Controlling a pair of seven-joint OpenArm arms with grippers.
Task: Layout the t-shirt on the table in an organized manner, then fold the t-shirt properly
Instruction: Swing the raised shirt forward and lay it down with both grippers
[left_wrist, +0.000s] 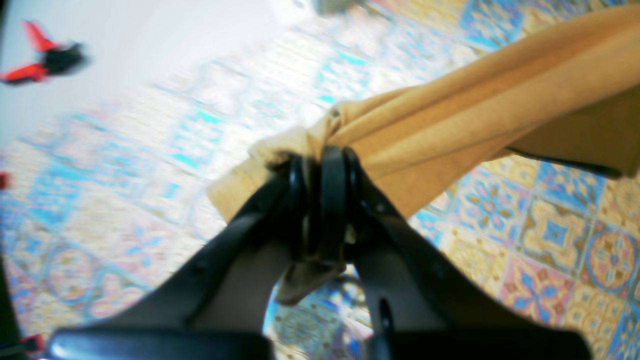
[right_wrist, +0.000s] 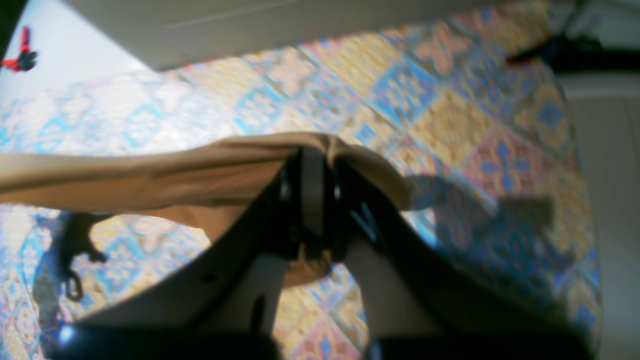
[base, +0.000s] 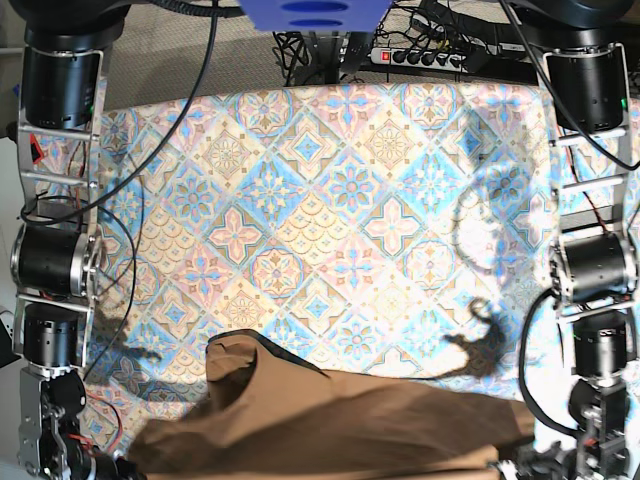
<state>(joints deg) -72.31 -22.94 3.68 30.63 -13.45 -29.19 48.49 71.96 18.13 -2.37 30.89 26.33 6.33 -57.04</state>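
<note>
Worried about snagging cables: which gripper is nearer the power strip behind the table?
Right. The right gripper grips the t-shirt on the power strip's side of the table; the left gripper grips its opposite end.

Both wrist views are blurred and overexposed; hard arm shadows cross the table (base: 330, 200).

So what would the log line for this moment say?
left end effector: shut on t-shirt | right end effector: shut on t-shirt | t-shirt: stretched above table

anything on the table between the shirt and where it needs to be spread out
Nothing visible. Both grippers, left and right, are shut on the t-shirt, stretched between them, and the table beyond it shows only its patterned cloth.
</note>
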